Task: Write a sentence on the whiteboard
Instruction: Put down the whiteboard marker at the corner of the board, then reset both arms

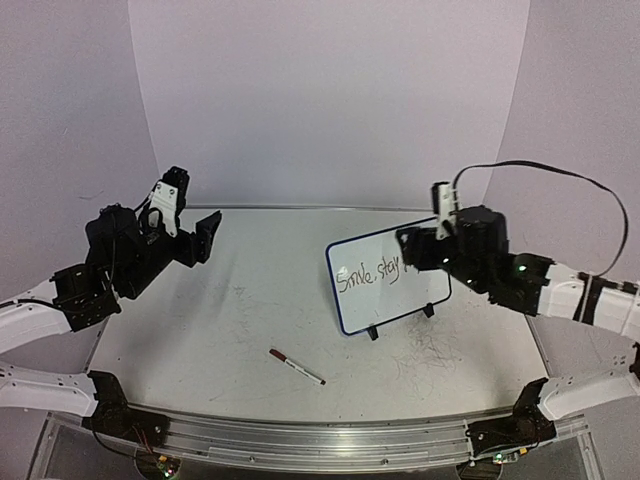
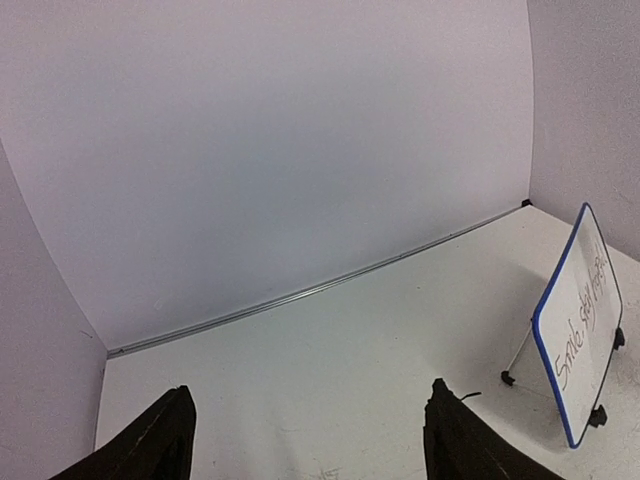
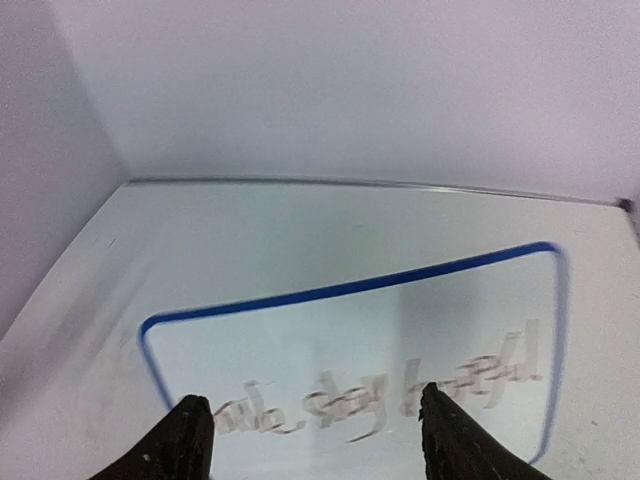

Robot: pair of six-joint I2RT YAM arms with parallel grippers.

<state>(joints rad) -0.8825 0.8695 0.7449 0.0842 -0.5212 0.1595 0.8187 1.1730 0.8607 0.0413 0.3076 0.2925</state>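
The whiteboard point(image 1: 388, 282) stands tilted on the table point(image 1: 250, 300), propped on its small black feet point(image 1: 372, 333), its blue-framed face turned toward the arms' bases. The sentence point(image 1: 372, 272) runs across it in thin dark handwriting; the first words read roughly "Smile, stay", and the rest is hidden behind the right gripper point(image 1: 416, 246) in the top view. That gripper hovers at the board's upper right edge. In the right wrist view its fingers point(image 3: 190, 440) are spread apart with nothing between them, and the blurred board point(image 3: 350, 320) and its writing point(image 3: 390, 395) lie just beyond. The left gripper point(image 1: 190, 215) hangs well to the left of the board, its jaws wide and empty in the left wrist view. A marker pen point(image 1: 297, 367) lies flat on the table, near the board's lower left corner and apart from it.
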